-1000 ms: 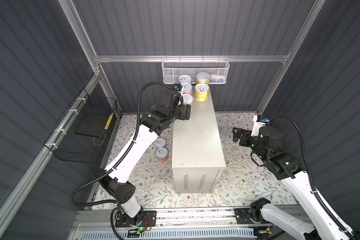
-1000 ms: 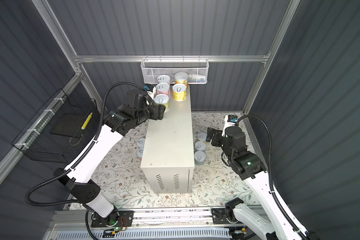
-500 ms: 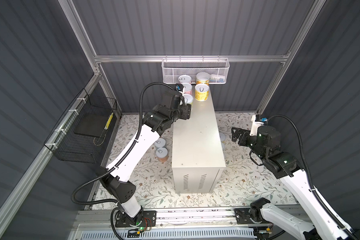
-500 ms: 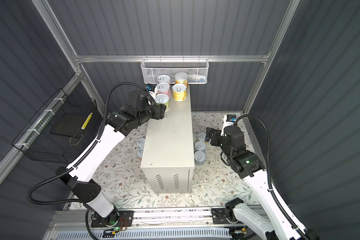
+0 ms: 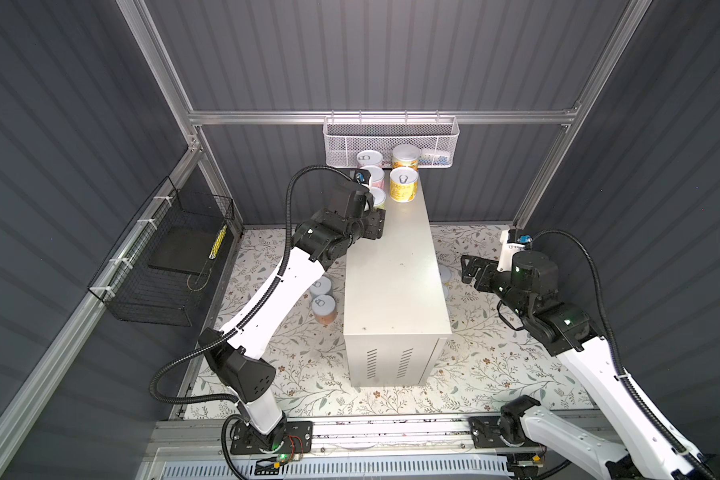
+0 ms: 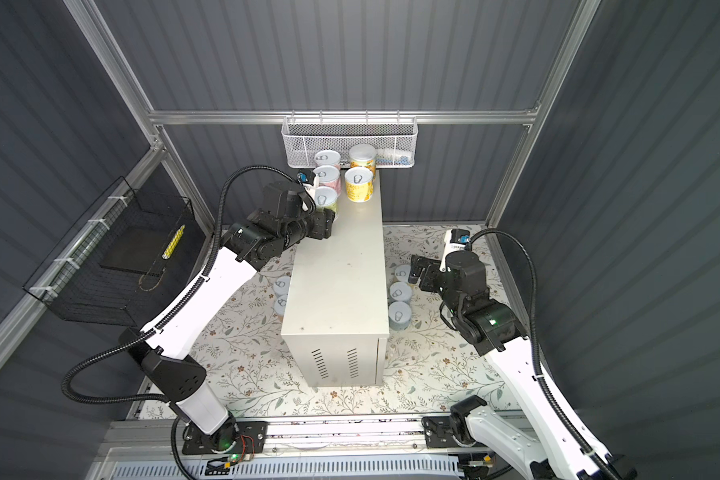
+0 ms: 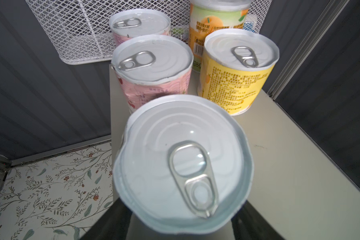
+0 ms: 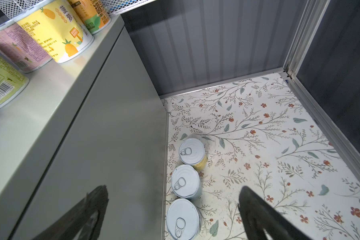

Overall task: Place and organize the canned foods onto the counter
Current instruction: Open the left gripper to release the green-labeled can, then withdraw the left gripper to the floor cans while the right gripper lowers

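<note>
**Left side.** The left fingers (image 7: 106, 226) show as dark tips on either side of the green-label can (image 7: 181, 162), low on its wall. The lid hides the contact, so I cannot tell whether they pinch it or stand just clear. The can is upright on the bench (image 7: 279, 166). Beyond the fingers, in line with it, stand the pink can (image 7: 152, 60) and a second pink one (image 7: 137, 22). The yellow can (image 7: 241, 54) and the orange-and-green can (image 7: 216, 16) form the row beside them.

**Right side.** The right fingers (image 8: 256, 209) are spread wide with nothing between them. Ahead of and below them, three floor cans (image 8: 185, 182) stand in a line on the floral floor (image 8: 279, 145), hard against the bench's side wall. Two more cans (image 5: 324, 305) sit on the floor on the other side of the bench, under the left arm.

**Handling (judgement).**
- The bodies are rigid and round, and the glossy labels are probably slick.
- Weight is unknown. If the cans are full, they are fairly heavy for a side pinch.
- The lid rims look thin and wavy and the pink label is wrinkled, so squeeze firmly but not hard.
- Take hold across the diameter at mid-wall, never by the pull tab or the rim.
- For the floor cans, the bench wall leaves little room for a finger on that side, and the neighbouring cans crowd the other direction. An end can offers the most room.
</note>
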Motion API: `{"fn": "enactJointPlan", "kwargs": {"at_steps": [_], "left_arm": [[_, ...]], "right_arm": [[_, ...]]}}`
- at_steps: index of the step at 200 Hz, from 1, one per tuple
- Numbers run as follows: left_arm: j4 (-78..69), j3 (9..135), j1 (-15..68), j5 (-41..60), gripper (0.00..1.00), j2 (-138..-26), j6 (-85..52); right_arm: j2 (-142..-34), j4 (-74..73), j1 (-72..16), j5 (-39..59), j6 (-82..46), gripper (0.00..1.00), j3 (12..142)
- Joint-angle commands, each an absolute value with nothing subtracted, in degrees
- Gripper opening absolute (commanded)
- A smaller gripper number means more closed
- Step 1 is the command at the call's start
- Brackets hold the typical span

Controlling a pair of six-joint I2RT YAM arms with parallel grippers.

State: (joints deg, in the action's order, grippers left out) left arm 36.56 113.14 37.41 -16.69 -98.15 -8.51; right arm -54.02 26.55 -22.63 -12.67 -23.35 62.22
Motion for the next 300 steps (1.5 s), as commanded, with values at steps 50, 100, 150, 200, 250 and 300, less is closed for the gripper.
{"fn": "enactJointPlan", "kwargs": {"at_steps": [50, 100, 150, 200, 250, 300], "left_arm": [[35.6, 113.4, 37.2, -16.6, 0.87, -99.4, -6.9], [37.1, 106.6, 37.3, -15.0, 1.0, -90.5, -4.9], [38.4, 98.3, 37.3, -19.3, 1.0, -79.9, -5.5], [37.3, 88.6, 34.5, -26.8, 1.0, -70.7, -9.9], [25.3, 63.1, 18.6, -9.8, 1.0, -58.5, -22.1], [18.3, 50.5, 18.4, -7.2, 0.99, -59.5, -25.8]], "right_arm": [[-54.5, 26.3, -22.5, -11.5, -24.6, 0.99, 60.2], [-54.2, 29.3, -22.3, -13.0, -25.2, 0.99, 57.9], [-52.9, 30.0, -22.0, -12.9, -26.3, 0.99, 55.4], [-53.7, 30.6, -21.7, -13.4, -27.4, 0.99, 53.2], [-56.7, 28.9, -21.6, -10.1, -31.0, 0.99, 50.0], [-63.8, 26.5, -21.7, -6.2, -32.8, 0.99, 47.2]]}}
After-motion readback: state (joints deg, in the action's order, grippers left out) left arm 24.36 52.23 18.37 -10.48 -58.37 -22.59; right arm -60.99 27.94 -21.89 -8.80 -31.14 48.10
